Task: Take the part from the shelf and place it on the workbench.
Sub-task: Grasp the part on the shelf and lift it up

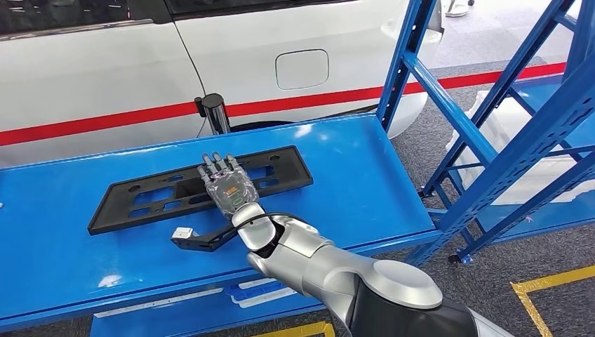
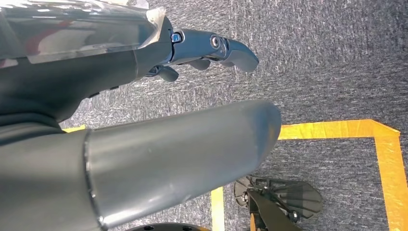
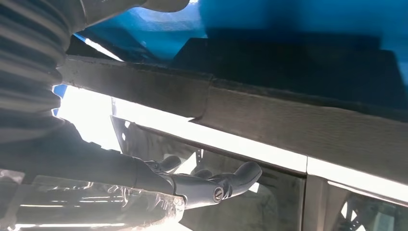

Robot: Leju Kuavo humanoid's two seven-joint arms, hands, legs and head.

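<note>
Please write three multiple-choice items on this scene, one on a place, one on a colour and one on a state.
1. Where does the black part lie?
A. on the blue workbench
B. on the floor
C. on the car's roof

2. What colour is the stripe along the white car?
A. green
B. red
C. yellow

3. How is the right hand placed?
A. hanging beside the robot
B. lifted high above the bench
C. laid over the part, fingers stretched out

Key: 1 A, the part lies tilted on the blue top; 2 B, a red band runs along the car's side; 3 C, the head view shows the hand over the part's middle.
</note>
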